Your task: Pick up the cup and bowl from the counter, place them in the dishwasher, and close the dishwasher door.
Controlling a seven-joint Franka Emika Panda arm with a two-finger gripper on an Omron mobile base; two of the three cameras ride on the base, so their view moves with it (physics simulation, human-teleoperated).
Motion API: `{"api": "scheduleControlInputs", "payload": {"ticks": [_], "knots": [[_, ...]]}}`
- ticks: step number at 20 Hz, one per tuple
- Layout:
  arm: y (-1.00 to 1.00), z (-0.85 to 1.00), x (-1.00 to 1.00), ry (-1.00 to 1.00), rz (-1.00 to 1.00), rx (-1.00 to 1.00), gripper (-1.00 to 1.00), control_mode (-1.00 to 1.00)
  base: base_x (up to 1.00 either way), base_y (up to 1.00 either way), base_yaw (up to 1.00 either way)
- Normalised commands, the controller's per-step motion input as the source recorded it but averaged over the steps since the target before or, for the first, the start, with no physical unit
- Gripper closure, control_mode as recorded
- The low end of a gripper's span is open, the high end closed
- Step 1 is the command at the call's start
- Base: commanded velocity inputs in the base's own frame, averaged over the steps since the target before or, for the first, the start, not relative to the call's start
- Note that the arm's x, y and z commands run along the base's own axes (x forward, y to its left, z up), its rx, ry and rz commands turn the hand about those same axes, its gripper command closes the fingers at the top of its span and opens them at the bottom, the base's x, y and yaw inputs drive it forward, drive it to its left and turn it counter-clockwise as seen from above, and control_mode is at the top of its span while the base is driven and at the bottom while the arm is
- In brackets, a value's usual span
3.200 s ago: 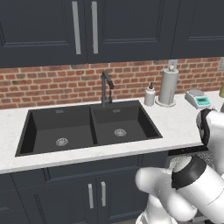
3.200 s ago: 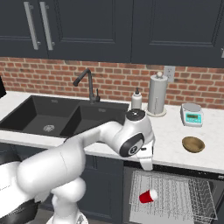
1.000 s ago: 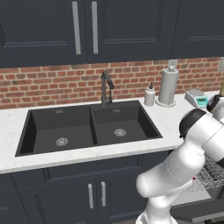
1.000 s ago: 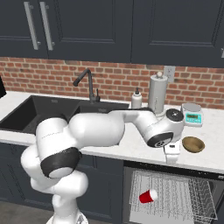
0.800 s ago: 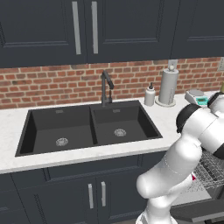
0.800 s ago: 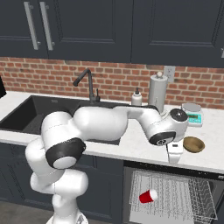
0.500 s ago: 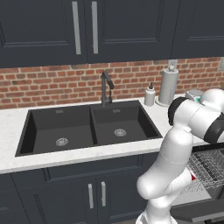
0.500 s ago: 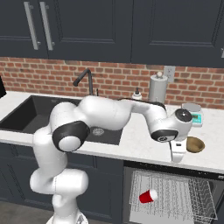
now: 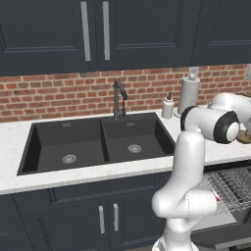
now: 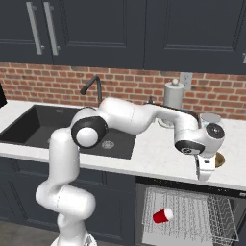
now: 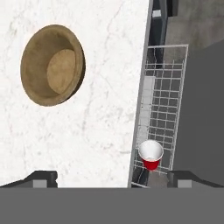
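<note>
Gripper [image 11: 110, 177] swung right, open above counter [image 11: 100, 131], bowl [image 11: 52, 64] ahead-right

paper-towel roll [image 9: 188, 94] beside soap bottle [image 9: 168, 107], faucet [image 9: 118, 97] behind sink [image 9: 98, 144].

A red brick backsplash [image 9: 59, 93] is seen across the middle of the frame, dark upper cabinets [image 9: 137, 32] with silver handles above it, and dark lower cabinet doors [image 9: 105, 220] at lower left.
</note>
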Motion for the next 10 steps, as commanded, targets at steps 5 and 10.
{"api": "scheduleControlInputs", "payload": {"ticks": [5, 10], "knots": [[-0.29, -0.12, 0.19, -0.07, -0.01, 0.00, -1.00, -1.00, 0.00, 0.00, 0.00], [0.00, -0.08, 0.17, -0.16, -0.01, -0.01, -1.00, -1.00, 0.00, 0.00, 0.00]]}}
